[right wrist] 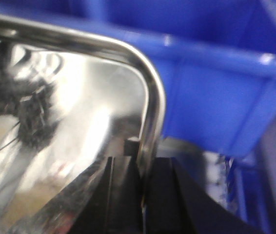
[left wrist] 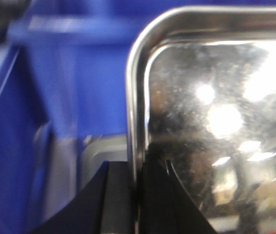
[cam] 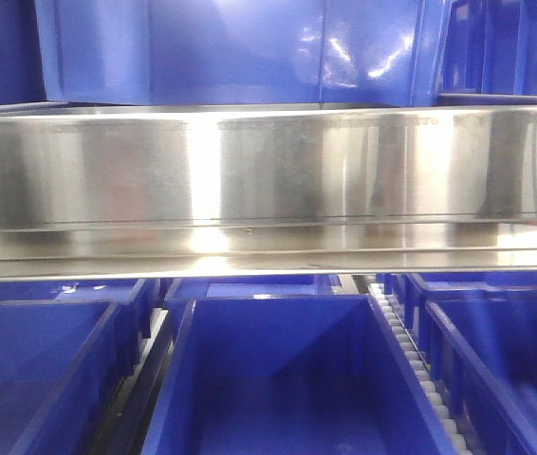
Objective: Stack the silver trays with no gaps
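Left wrist-mounted view, jaws: the left gripper (left wrist: 134,175) is seen clamped on the thin out-turned rim of a silver tray (left wrist: 216,97), one black finger (left wrist: 116,200) outside the rim and the other inside the pan.
Left wrist-mounted view, tray: a rounded corner is shown at upper left of the pan; the mirror floor is filled with bright light spots and blurred reflections.
Left wrist-mounted view, surroundings: a blue bin (left wrist: 79,73) is blurred behind and beside the tray; what the tray rests on cannot be told.
Right wrist-mounted view, jaws: the right gripper (right wrist: 145,168) is closed on the rim of a silver tray (right wrist: 79,107), the rim pinched between the two black fingers (right wrist: 123,195).
Right wrist-mounted view, tray: the rounded corner is seen above the jaws, with the shiny pan spread to the left.
Right wrist-mounted view, surroundings: a blue bin (right wrist: 216,107) is seen just behind the corner.
Both wrist views: whether one tray or two is gripped cannot be told.
Exterior front-facing view: a brushed-steel shelf rail (cam: 268,171) is stretched across the frame, with blue bins (cam: 287,379) ranged above and below it; the trays and grippers are not shown here.
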`<control>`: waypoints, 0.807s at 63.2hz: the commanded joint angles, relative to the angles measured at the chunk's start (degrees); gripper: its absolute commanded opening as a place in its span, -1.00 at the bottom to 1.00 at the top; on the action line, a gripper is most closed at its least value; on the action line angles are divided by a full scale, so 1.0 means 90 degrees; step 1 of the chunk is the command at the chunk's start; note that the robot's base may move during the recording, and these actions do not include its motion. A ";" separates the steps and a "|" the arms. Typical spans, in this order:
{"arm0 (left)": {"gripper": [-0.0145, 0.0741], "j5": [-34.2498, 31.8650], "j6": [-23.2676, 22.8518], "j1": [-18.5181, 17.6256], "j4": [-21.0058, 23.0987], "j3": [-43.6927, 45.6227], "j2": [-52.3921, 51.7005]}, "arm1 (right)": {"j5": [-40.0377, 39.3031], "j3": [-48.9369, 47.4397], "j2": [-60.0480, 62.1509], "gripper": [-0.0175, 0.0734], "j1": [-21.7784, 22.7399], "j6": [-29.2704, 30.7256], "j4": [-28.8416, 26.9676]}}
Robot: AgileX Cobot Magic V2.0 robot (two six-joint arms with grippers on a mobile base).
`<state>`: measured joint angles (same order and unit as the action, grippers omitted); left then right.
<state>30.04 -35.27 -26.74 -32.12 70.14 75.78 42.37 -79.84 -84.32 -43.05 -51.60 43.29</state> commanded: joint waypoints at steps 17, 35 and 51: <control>-0.71 -0.0026 0.0055 0.0128 0.0792 0.0083 0.0571 | 0.0200 -0.0066 -0.0641 -0.79 -0.0051 0.0173 -0.0047; -0.71 -0.0154 0.0055 0.0037 0.0887 0.0191 0.0602 | 0.0435 -0.0069 -0.0641 -0.79 0.0212 0.0173 -0.0034; -0.71 -0.0180 0.0066 -0.0220 0.0868 0.0561 0.0602 | 0.0443 -0.0069 -0.0641 -0.79 0.0211 0.0173 0.0079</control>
<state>33.05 -34.03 -27.17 -25.26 73.59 81.84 48.22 -80.09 -90.09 -40.78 -52.10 42.24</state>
